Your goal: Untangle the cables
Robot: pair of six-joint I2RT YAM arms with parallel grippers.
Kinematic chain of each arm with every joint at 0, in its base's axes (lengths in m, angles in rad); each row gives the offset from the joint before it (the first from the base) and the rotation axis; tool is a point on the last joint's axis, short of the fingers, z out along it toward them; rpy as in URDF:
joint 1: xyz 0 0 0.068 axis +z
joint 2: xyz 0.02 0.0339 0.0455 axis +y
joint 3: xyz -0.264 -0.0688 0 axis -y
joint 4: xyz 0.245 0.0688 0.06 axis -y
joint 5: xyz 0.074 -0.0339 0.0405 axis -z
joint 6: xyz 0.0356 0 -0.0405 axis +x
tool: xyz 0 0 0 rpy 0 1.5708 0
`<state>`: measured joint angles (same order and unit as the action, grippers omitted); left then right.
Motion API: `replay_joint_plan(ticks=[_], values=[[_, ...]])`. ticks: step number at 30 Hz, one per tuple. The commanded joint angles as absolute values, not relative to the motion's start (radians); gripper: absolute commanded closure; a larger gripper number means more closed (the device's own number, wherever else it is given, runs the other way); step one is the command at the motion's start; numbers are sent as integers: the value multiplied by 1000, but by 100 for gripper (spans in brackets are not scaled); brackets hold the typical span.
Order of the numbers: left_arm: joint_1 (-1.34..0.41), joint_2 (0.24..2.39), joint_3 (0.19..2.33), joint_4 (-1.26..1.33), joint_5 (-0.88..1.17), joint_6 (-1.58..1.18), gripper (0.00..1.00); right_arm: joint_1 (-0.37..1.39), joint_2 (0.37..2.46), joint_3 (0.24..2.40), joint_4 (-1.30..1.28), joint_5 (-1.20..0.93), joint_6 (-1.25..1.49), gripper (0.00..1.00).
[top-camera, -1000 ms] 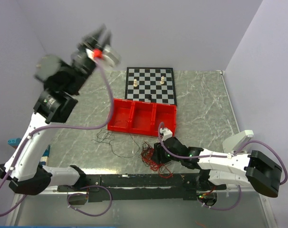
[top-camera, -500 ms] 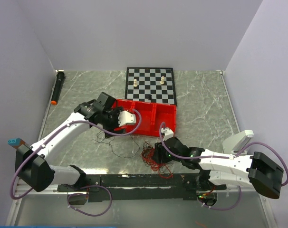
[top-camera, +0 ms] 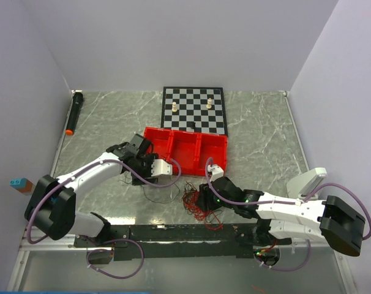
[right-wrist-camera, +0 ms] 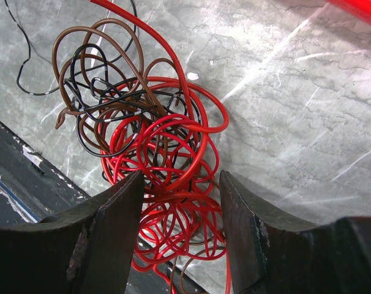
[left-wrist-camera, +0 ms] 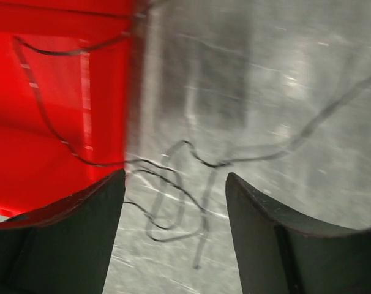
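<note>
The cables are a fist-sized tangle of thin red, brown and black wires near the table's front edge. My right gripper is open and its fingers straddle the red loops of the tangle; in the top view it sits right over the tangle. A loose thin black wire trails left from the tangle across the table. My left gripper is open and empty, low over this black wire, just beside the red tray's corner.
A red three-compartment tray stands mid-table, its wall close on the left in the left wrist view. A chessboard with a few pieces lies behind it. A black marker lies far left. A blue block sits at the left edge.
My left arm has swung down from high at the back left to the table by the tray's front left corner. The right arm and the tangle have not moved.
</note>
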<state>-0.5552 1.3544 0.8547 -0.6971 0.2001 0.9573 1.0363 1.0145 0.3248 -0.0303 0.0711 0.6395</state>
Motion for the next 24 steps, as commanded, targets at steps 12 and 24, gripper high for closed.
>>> replay_joint_plan(ticks=[12,24], values=[[-549,1379,808,-675,152,1100,56,1045,999,308,-57,97,653,42],[-549,1381,892,-561,139,1002,99,1045,989,308,-60,101,655,44]])
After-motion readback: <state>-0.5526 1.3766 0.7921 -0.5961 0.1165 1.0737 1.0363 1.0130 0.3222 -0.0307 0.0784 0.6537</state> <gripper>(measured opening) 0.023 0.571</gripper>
